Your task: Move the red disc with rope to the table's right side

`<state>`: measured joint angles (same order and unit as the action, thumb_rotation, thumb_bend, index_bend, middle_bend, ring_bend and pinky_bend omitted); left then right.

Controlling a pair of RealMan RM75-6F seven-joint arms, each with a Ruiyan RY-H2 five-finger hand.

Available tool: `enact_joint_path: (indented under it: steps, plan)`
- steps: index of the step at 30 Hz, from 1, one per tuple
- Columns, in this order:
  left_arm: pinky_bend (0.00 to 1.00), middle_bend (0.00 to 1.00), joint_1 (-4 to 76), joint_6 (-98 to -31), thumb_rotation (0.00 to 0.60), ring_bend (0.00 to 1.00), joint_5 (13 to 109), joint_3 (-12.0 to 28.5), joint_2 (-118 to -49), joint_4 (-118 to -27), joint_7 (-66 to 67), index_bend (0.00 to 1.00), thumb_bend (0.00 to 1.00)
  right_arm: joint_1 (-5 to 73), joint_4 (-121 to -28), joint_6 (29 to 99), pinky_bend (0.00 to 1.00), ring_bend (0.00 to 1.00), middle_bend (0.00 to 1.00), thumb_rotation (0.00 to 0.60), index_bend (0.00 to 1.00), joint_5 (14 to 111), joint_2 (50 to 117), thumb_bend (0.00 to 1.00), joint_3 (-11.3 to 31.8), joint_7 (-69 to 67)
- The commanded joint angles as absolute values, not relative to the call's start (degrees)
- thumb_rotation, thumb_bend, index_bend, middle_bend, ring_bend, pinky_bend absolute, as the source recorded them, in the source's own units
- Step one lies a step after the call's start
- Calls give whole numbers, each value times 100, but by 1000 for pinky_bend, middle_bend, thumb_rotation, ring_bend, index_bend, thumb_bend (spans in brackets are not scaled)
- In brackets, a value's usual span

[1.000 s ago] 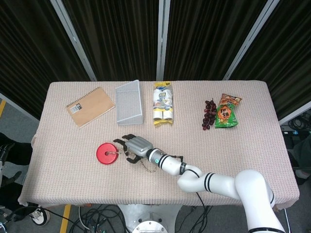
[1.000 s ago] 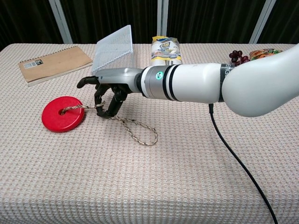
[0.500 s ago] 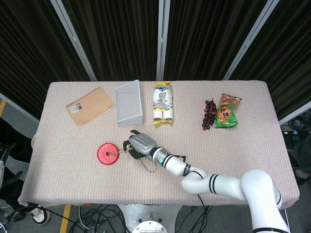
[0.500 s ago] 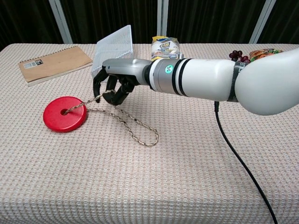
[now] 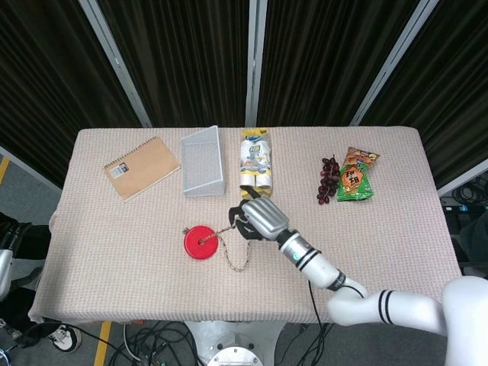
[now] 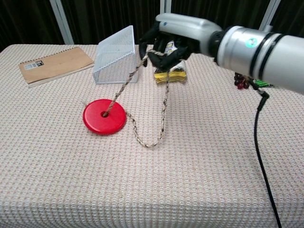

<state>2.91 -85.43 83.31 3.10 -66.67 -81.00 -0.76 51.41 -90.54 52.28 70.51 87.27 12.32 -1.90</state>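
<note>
The red disc [image 5: 201, 242] [image 6: 104, 117] lies flat on the table, left of centre. Its rope [image 5: 233, 252] [image 6: 163, 107] runs taut from the disc's centre hole up into my right hand [image 5: 258, 218] [image 6: 176, 39], then hangs down in a loop that touches the cloth. My right hand grips the rope, raised above the table to the right of the disc, in front of the pack of white rolls. My left hand shows only partly, at the far left edge of the head view.
A white mesh holder [image 5: 203, 162] [image 6: 114, 55] and a pack of white rolls stand behind the disc. A brown notebook [image 5: 141, 167] [image 6: 55, 64] lies at the far left. Grapes [image 5: 328, 179] and a green snack bag [image 5: 357, 177] sit at the right.
My right hand has closed on the rope, risen and moved right. The rope has gone taut and the disc has slid to the right across the cloth.
</note>
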Motion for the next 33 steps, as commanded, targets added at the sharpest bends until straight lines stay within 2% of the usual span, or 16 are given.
enact_joint_path:
  steps: [1,8,15,23,33]
  plan:
    - [176,162,314,-8512,600,80,8339,304,-6679,-8137,-28,146,146,4604,-9590,5686,0,427,947,600,963,7277,8093,577,988,-196]
    - [176,162,385,-8440,600,80,8377,293,-6734,-8222,98,146,146,3748,-9967,6432,0,427,952,600,974,7544,7205,585,677,-621]
    - [176,162,445,-8367,600,80,8415,264,-6805,-8254,201,146,146,2863,-9865,7159,0,427,953,600,978,7815,6560,587,340,-1281]
    - [176,162,492,-8375,600,81,8471,258,-6807,-8375,366,146,146,2288,-9376,7359,0,427,953,600,981,7739,6284,590,217,-1904]
    - [176,162,498,-8380,600,80,8441,251,-6752,-8536,534,146,146,1878,-8806,7435,0,427,954,600,981,7548,6285,595,391,-2568]
